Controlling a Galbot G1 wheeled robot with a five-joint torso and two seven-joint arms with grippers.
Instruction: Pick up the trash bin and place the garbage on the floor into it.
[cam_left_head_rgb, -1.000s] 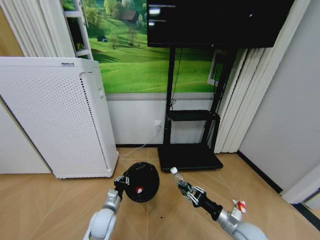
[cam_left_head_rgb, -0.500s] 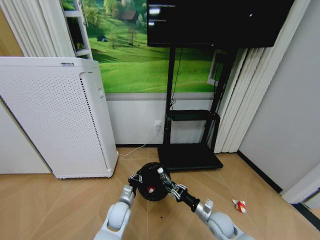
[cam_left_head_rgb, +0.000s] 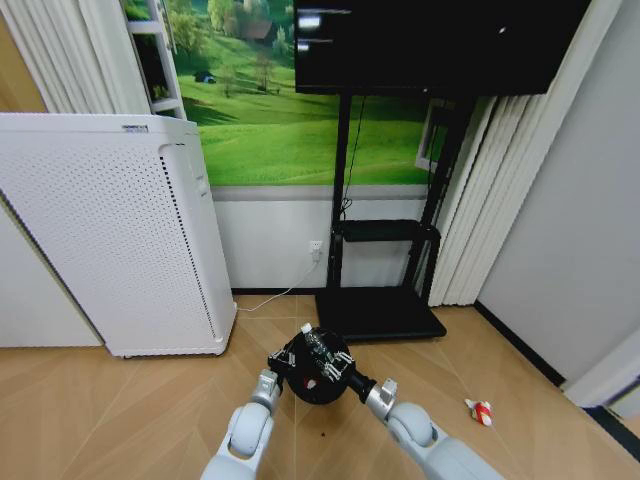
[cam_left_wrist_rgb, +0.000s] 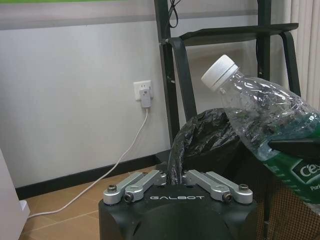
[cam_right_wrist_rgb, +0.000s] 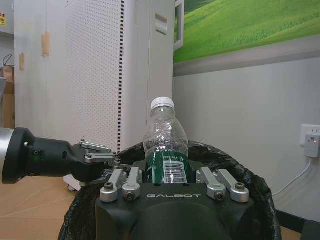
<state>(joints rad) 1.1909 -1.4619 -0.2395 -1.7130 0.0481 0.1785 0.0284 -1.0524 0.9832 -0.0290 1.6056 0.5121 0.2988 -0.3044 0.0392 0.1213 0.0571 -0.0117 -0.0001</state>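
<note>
1. Step in hand, as judged: depositing the bottle. The right gripper (cam_left_head_rgb: 328, 366) is opening around the clear plastic bottle (cam_right_wrist_rgb: 165, 146) at its green-labelled body, directly over the mouth of the trash bin (cam_left_head_rgb: 318, 385).
2. The left gripper (cam_left_head_rgb: 283, 360) grips the bin's rim through the black bag liner (cam_left_wrist_rgb: 200, 137), fingers closed on it, and holds the bin in front of the black TV stand base (cam_left_head_rgb: 380, 315).
3. Orientation of the bottle: in the left wrist view its long axis is tilted, with the white cap (cam_left_wrist_rgb: 220, 72) at the upper end, pointing up and towards the white wall (cam_left_wrist_rgb: 75, 90) behind the bin; the base end is towards the bin's opening. In the right wrist view the cap (cam_right_wrist_rgb: 163, 104) rises above the gripper body.
4. Next move, as judged: the right fingers need to finish parting, so that the bottle drops base-first into the liner.
5. Remaining garbage: a red-and-white wrapper (cam_left_head_rgb: 480, 411) lies on the wooden floor (cam_left_head_rgb: 100, 410), well apart from the bin, to the robot's right.
</note>
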